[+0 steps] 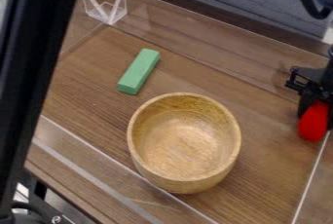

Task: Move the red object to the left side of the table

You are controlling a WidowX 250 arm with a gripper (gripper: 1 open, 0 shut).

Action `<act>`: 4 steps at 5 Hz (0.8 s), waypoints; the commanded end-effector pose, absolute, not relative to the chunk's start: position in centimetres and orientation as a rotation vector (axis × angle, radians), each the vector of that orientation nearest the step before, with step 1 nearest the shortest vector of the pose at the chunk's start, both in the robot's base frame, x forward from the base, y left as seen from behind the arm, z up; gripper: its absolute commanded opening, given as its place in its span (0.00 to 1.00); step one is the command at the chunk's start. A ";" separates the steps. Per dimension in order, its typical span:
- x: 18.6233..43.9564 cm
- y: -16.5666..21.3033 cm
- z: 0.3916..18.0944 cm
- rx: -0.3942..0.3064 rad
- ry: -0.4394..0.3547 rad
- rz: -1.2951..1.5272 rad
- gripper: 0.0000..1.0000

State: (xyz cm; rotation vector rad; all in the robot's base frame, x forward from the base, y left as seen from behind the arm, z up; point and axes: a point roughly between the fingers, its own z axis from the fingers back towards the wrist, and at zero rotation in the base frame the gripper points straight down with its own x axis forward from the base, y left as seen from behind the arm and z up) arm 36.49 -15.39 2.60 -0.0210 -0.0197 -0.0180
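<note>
The red object (313, 126), small and egg-shaped, is at the far right of the table (92, 111), close to the clear right wall. My gripper (313, 109) comes straight down onto it from above. Its black fingers (301, 90) are shut on the red object's upper part, which they hide. Only the lower half of the red object shows below them. I cannot tell whether it touches the tabletop.
A wide wooden bowl (185, 140) stands in the middle front, left of the gripper. A green rectangular block (138, 70) lies behind it to the left. Low clear acrylic walls (78, 165) border the table, with a clear corner piece (107, 9) at the back left. A dark post (23, 82) blocks the left foreground.
</note>
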 end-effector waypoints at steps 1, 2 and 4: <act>37.4 -15.4 4.2 -0.028 -0.049 -0.020 1.00; 37.5 -15.6 4.7 -0.028 -0.043 -0.017 1.00; 37.4 -13.9 8.1 -0.059 -0.085 -0.033 0.00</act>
